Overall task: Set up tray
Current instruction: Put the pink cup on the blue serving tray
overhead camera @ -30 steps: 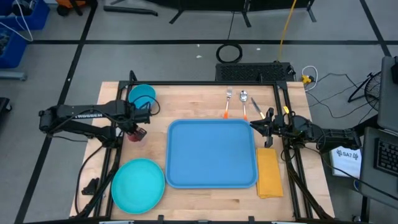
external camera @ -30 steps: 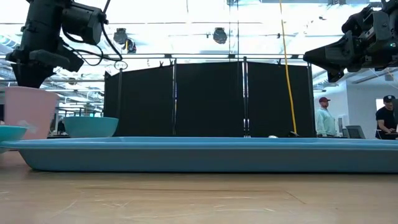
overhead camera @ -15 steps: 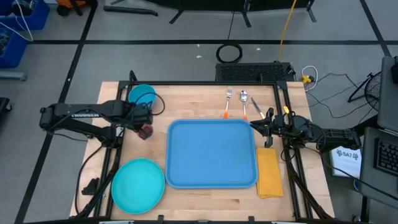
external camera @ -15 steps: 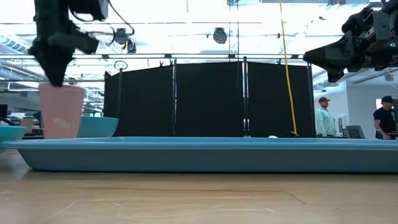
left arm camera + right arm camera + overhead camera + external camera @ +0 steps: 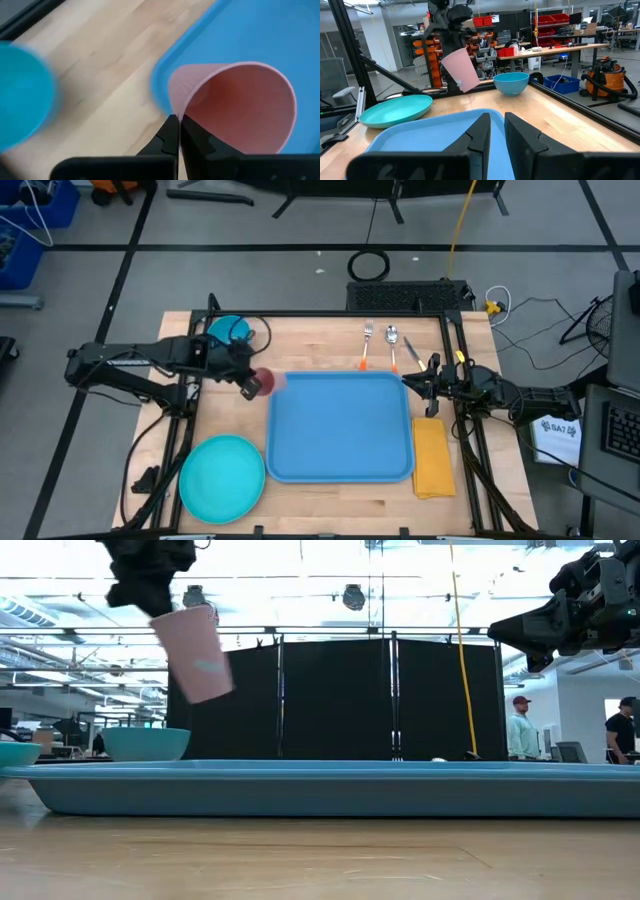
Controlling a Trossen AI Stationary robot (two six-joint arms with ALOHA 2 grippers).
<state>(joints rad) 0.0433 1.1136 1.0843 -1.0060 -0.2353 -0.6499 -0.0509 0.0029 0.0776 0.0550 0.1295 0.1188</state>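
My left gripper is shut on a pink plastic cup and carries it in the air above the far-left corner of the big blue tray. The low view shows the cup tilted, high over the tray's rim. My right gripper waits at the tray's far-right corner, its fingers nearly together and touching nothing. My left gripper pinches the cup's rim wall, one finger inside the cup and one outside. The cup is lifted clear of table and tray. It hangs tilted below the fingers, its base swung toward the tray.
A turquoise plate lies near the table's near-left corner and a blue bowl stands at the far left. A fork and spoon lie beyond the tray. A yellow napkin lies along the tray's right side. People stand in the room behind.
My left gripper has risen and moved right toward the tray, taking the pink cup with it. The cup stood upright on the table left of the tray; now it is lifted clear, tipped, and over the tray's far-left corner.
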